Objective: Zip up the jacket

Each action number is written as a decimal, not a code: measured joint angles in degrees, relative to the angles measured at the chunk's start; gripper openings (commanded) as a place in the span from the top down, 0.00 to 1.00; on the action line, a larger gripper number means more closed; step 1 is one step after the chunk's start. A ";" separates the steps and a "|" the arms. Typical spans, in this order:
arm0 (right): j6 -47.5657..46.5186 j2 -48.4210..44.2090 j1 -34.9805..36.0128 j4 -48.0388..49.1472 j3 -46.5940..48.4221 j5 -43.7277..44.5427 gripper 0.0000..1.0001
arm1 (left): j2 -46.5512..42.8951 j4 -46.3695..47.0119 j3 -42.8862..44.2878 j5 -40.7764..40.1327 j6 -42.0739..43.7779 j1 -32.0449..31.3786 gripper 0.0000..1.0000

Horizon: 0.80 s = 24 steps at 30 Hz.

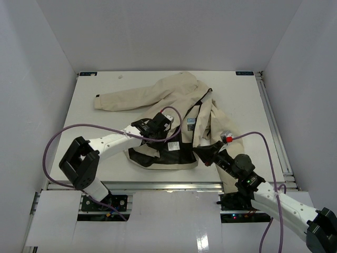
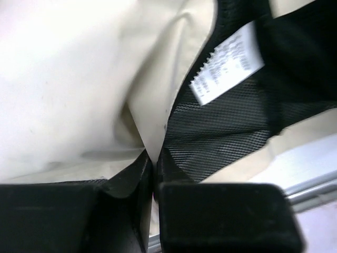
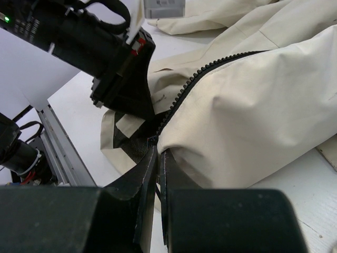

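The cream-beige jacket (image 1: pixel 158 92) lies spread on the table, its front open and the black mesh lining (image 1: pixel 174 153) facing up. My left gripper (image 1: pixel 167 137) is shut on a thin beige fold of the jacket (image 2: pixel 68 95) at the edge of the lining (image 2: pixel 221 137), near a white care label (image 2: pixel 227 63). My right gripper (image 1: pixel 203 154) is shut on the jacket's lower front corner (image 3: pixel 253 105), right where the dark zipper teeth (image 3: pixel 210 68) end. In the wrist views the left gripper (image 2: pixel 154 158) and the right gripper (image 3: pixel 159 150) both have their pads pressed together on fabric.
The white table (image 1: pixel 95 153) ends in a metal rail (image 1: pixel 158 185) along the near edge, and another rail (image 1: pixel 274 121) runs down the right side. A purple cable (image 1: pixel 55 142) loops off the left arm. In the right wrist view the left arm (image 3: pixel 105 47) stands close.
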 measured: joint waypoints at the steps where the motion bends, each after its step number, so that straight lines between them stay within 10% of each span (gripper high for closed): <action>1: 0.00 0.03 0.00 -0.19 0.00 0.03 0.92 | -0.60 0.74 0.00 0.53 0.14 0.00 1.00; 13: -0.22 1.83 0.00 -0.59 0.00 -0.51 0.92 | -1.59 8.59 -0.64 7.36 1.45 0.02 1.00; 24: -0.56 5.61 0.00 1.45 0.02 -3.16 0.92 | -15.09 36.16 -15.79 15.24 1.89 0.02 1.00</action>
